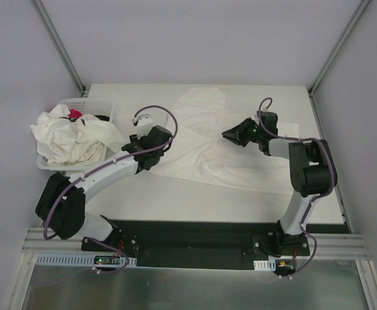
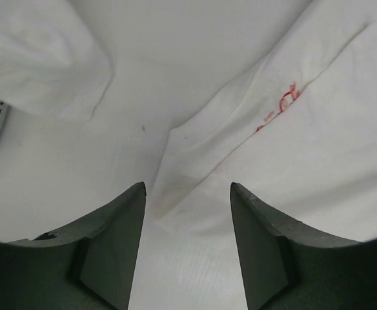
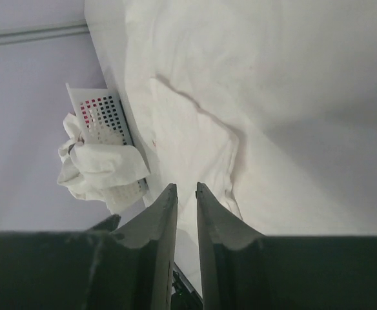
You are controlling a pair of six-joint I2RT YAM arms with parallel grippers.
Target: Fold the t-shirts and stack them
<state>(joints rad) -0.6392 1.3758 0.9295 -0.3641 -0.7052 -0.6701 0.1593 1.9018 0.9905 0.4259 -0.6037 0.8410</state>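
One off-white t-shirt lies spread across the middle of the table, partly creased. More t-shirts are heaped in the basket. My left gripper is open and empty, low over the spread shirt's left edge. In the left wrist view it straddles a fabric fold near the collar, which has red stitching. My right gripper hovers above the shirt's middle. In the right wrist view it is nearly shut with a narrow gap, and nothing is between its fingers.
A white perforated basket stands at the table's left. It holds a red packet, and shirts hang over its rim. Grey walls and frame posts close in the back and sides. The table's front edge runs by the arm bases.
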